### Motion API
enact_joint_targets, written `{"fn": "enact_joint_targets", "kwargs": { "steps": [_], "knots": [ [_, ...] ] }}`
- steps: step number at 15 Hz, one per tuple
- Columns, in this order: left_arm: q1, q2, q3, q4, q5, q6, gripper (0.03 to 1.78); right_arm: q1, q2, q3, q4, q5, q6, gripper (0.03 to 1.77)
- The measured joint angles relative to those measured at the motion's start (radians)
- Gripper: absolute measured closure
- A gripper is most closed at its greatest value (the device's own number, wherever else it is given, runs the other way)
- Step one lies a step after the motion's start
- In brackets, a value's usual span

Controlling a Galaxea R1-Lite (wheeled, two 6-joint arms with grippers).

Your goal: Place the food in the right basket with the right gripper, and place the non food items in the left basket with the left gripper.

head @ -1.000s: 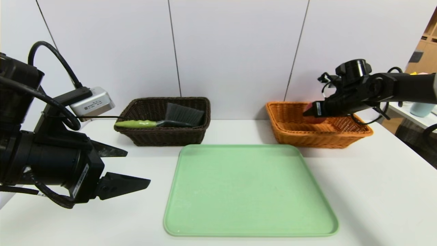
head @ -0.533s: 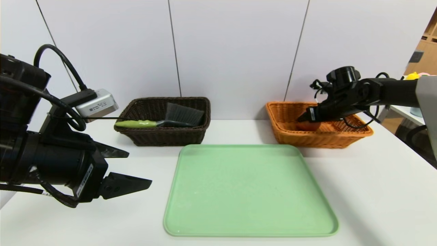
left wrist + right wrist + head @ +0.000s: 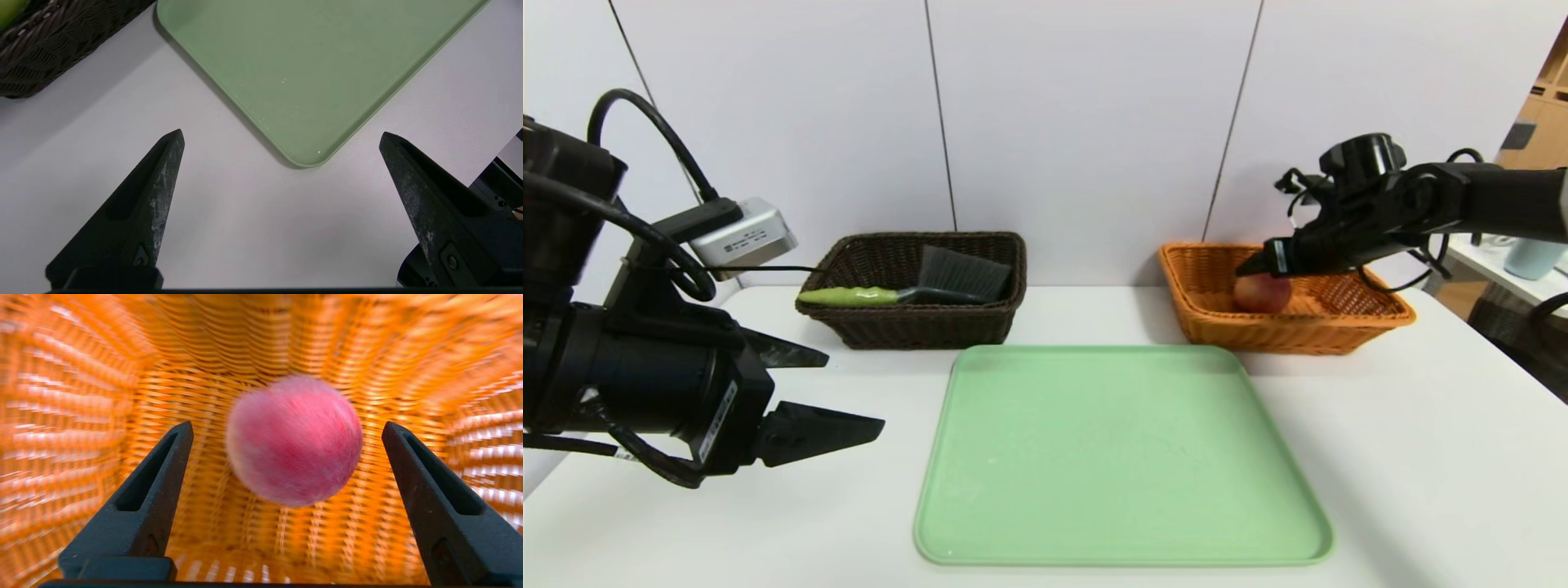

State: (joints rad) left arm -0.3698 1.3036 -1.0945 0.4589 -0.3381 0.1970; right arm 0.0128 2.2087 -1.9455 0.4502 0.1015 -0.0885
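The pinkish-red peach [image 3: 1261, 292] [image 3: 294, 441] lies inside the orange wicker basket [image 3: 1339, 322] [image 3: 81, 416], free of any grip. Just above it hangs my right gripper [image 3: 1250, 265] [image 3: 286, 428], open, its jaws wide on either side of the fruit without touching it. The dark brown basket [image 3: 915, 327] [image 3: 45, 45] holds a brush with black bristles and a green handle [image 3: 915, 290]. Over the table's near left my left gripper [image 3: 841, 392] [image 3: 282, 136] stands open and empty.
A light green tray [image 3: 1123, 453] [image 3: 310, 61] lies bare in the middle of the white table [image 3: 1421, 457], in front of both baskets. A white wall rises right behind the baskets. Shelving and clutter show at the far right edge.
My right gripper held the peach over the orange basket, then opened; the peach now rests on the basket floor and the gripper has lifted a little. My left arm barely shifted.
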Motion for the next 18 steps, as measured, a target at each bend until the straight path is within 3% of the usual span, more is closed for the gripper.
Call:
{"fn": "enact_joint_targets", "kwargs": {
  "steps": [5,9,18],
  "knots": [
    [0.001,-0.053,-0.009,0.005,0.009,-0.004,0.12,0.002,-0.165,0.001,0.060,0.000,-0.004,0.14],
    [0.010,-0.131,-0.020,0.026,0.112,-0.004,0.12,0.003,-0.344,0.047,0.161,-0.001,0.007,0.12],
    [0.166,-0.335,-0.002,0.073,0.251,-0.002,0.12,-0.004,-0.904,0.527,0.192,-0.008,0.021,0.11]
  ]
}}
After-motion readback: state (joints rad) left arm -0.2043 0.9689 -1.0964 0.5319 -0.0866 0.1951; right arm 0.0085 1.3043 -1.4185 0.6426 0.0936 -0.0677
